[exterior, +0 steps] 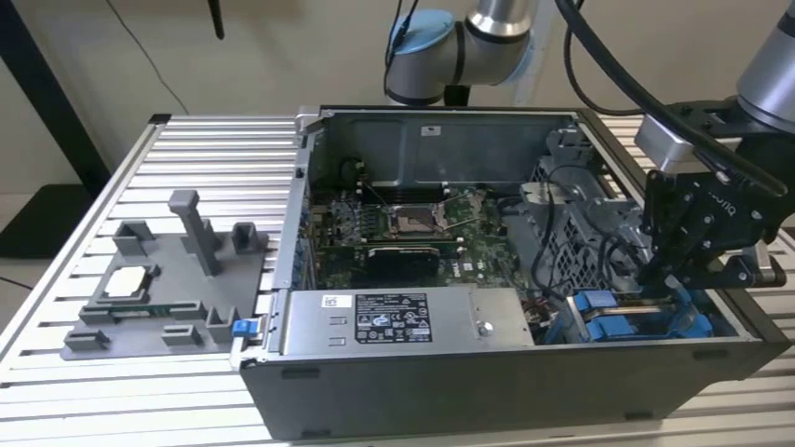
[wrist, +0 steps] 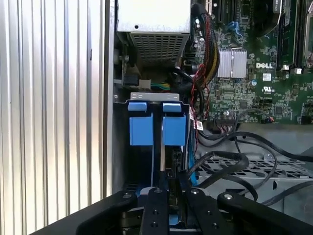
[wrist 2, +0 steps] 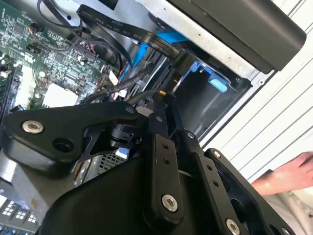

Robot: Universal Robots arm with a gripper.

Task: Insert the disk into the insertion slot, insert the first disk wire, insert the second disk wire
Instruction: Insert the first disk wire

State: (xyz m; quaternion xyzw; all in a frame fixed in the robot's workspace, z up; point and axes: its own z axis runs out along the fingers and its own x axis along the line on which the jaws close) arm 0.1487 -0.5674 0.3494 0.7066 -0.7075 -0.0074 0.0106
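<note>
Exterior view, from its left to its right: you had a grey fixture (exterior: 186,233) with a chip (exterior: 128,282) on the table (exterior: 74,391). Next came the open case (exterior: 497,382), with the supply box (exterior: 397,321) beside the board (exterior: 397,228). At the right, the gripper (exterior: 665,282) reached down into the case at the slot (wrist: 155,98). The disk (wrist: 174,129) sat in that slot, blue carrier tabs showing. Jaws stood narrow, almost together; you could not tell whether they pinched a wire (wrist: 230,159). A hand (wrist 2: 293,171) showed beside the case.

A black label (exterior: 390,319) with small white print and symbols sits on the silver power-supply box (exterior: 497,317). A white logo word (wrist: 264,65) is printed on the green circuit board (wrist: 244,93). Pale lettering (exterior: 724,207) marks the black body of the hand (exterior: 661,281).
</note>
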